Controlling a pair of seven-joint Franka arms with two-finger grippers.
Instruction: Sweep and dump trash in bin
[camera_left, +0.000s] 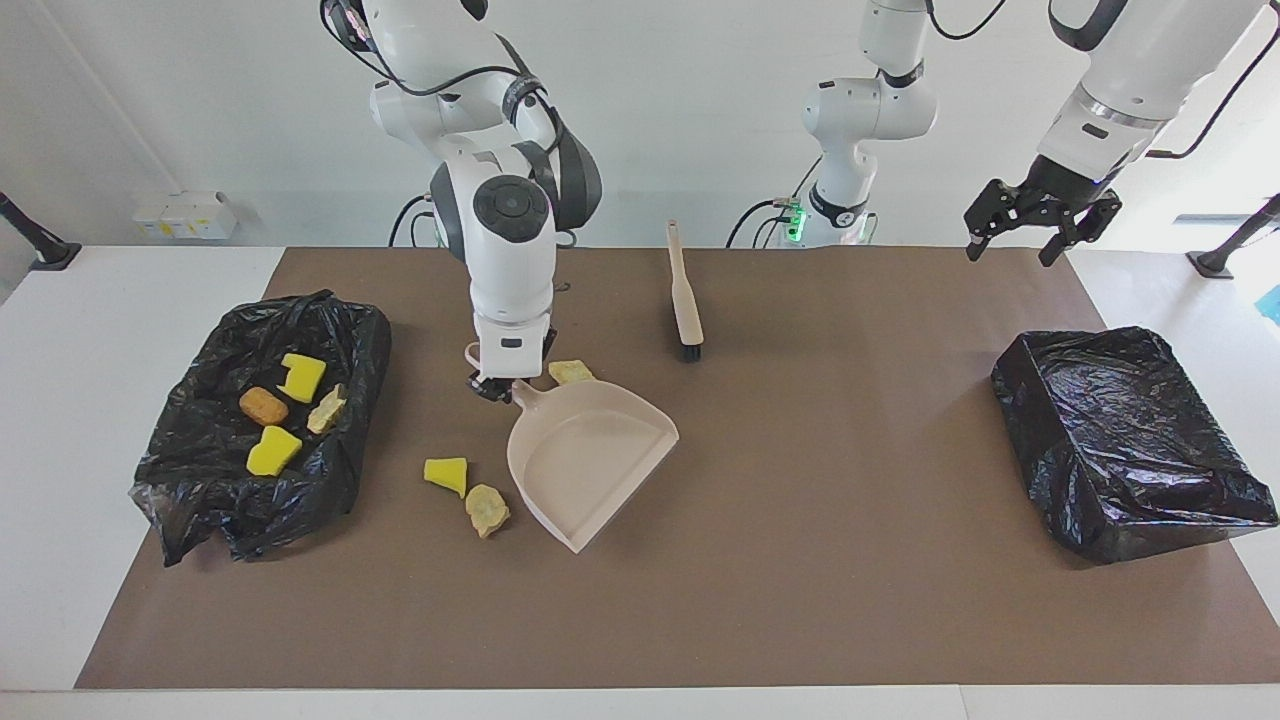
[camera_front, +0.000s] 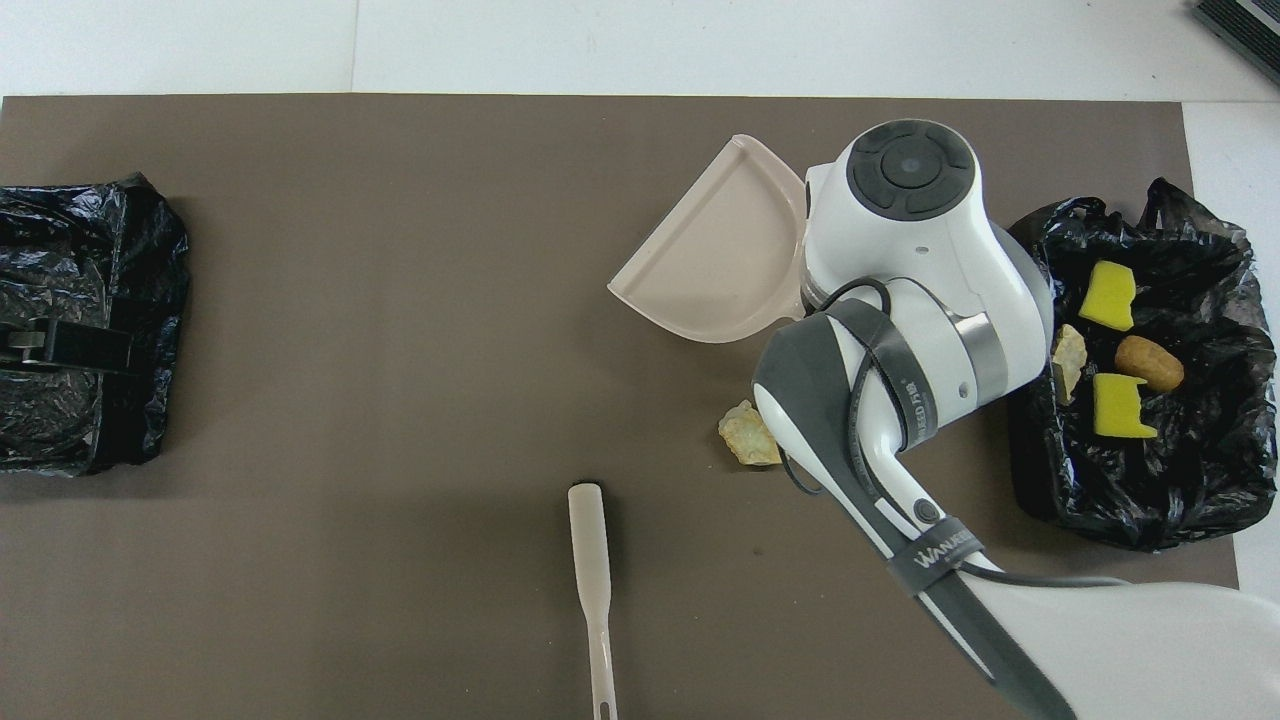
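Now your right gripper (camera_left: 497, 385) is clamped on the dustpan (camera_left: 585, 460) handle; the left gripper (camera_left: 1040, 215) waits spread, empty. Three trash (camera_left: 487, 509) bits on the bench look light, soft: sweep them gently.

"WANURED" on the right arm's band (camera_front: 932, 556)

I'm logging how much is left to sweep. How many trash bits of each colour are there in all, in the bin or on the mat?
Yellow sponge wedges: 3
Pale beige foam lumps: 3
Brown nugget: 1
Total: 7
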